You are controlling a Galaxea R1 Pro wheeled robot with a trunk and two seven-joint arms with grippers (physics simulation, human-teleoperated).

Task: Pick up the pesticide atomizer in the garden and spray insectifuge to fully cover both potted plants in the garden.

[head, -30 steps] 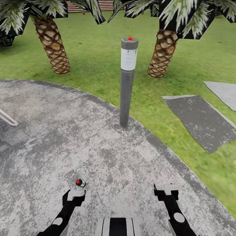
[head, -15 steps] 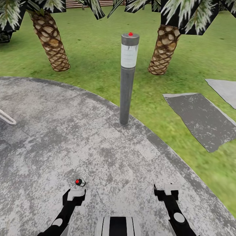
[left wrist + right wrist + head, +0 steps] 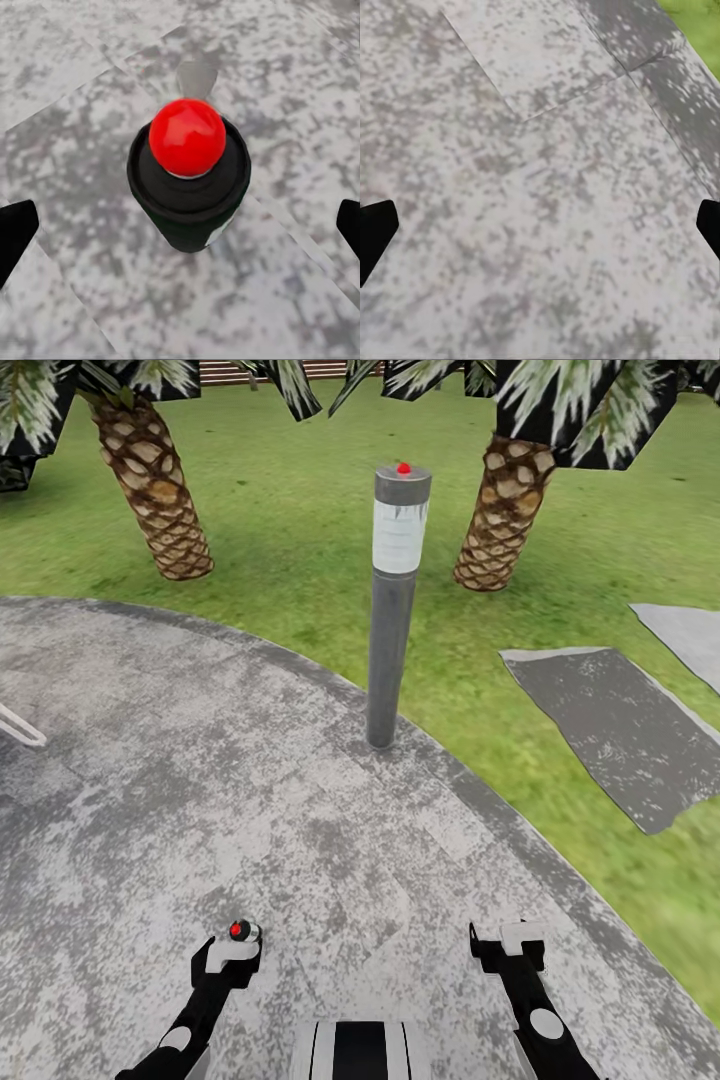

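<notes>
The pesticide atomizer (image 3: 241, 931) stands upright on the grey patio (image 3: 130, 780), right at the tip of my left gripper (image 3: 232, 952) in the head view. Through the left wrist camera I'm looking straight down on the bottle (image 3: 188, 184): a dark body, a black collar, and a round red cap on top. A sliver of white shows low on its side, possibly the label, though I can't tell from this angle. My left fingertips (image 3: 13, 234) sit at the two edges of that picture, spread wide, with the bottle centred between them and bare paving on either side, so I've got hold of nothing. My right gripper (image 3: 508, 940) hangs over bare paving, well apart from the bottle. Its fingertips (image 3: 373, 232) also sit at the picture's edges, wide open and empty, and a corner of lawn (image 3: 701, 22) shows beyond the patio's rim. Further out, a tall grey bollard lamp (image 3: 393, 605) with a red dot on top stands at the patio's edge. Two palms (image 3: 150, 480) rise from the grass behind it, grey paving slabs (image 3: 610, 730) lie in the lawn to the right, and a strip of brown fence (image 3: 260, 370) shows at the far edge.
</notes>
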